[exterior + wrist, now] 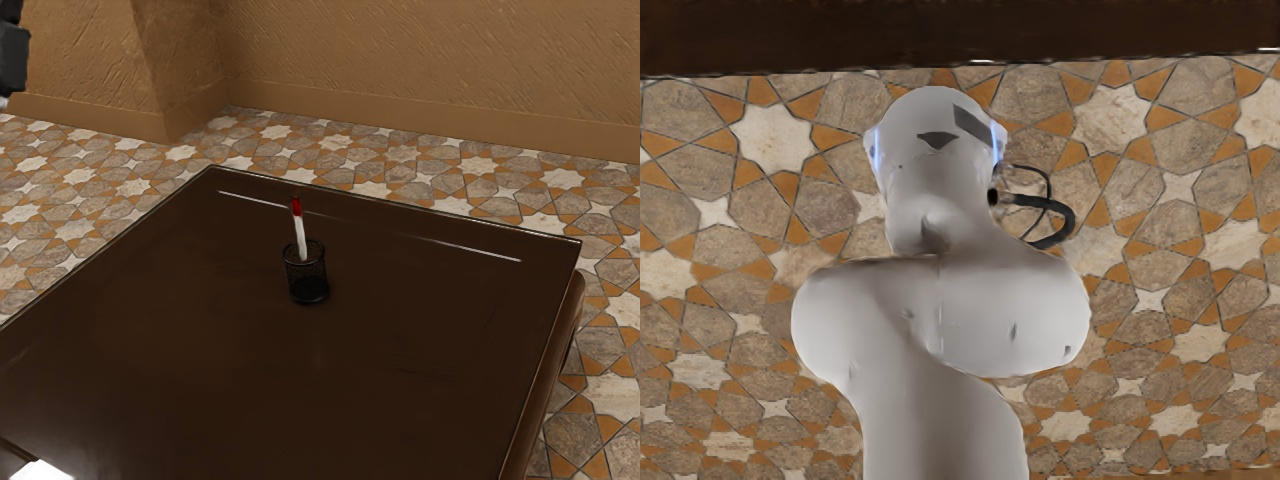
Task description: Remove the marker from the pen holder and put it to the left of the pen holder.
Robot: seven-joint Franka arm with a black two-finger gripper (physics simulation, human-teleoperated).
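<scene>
- Here's the marker (301, 235), still in play inside the pen holder: white barrel, red band near the top, dark upper end, tilting slightly toward the exterior view's left.
- The pen holder (307, 271) stands upright around its lower part, black mesh with a dark base, nearer the far edge than the near one.
- Beneath it runs the tabletop (200, 350), dark brown and glossy, a thin pale line along its far side and a bright glare at the near left corner.
- Up in the exterior view's far left corner, there's the hand (12, 58), well apart from the marker; spread or pressed together, I can't tell.
- Over to the wrist view: the arm (940, 320), pale and rounded, a black cable (1055, 205) looping off its side.
- Around the table, the floor (600, 430) shows star-patterned tiles in orange, grey and cream.
- Farthest out, the tan, rough-textured wall (420, 60).
</scene>
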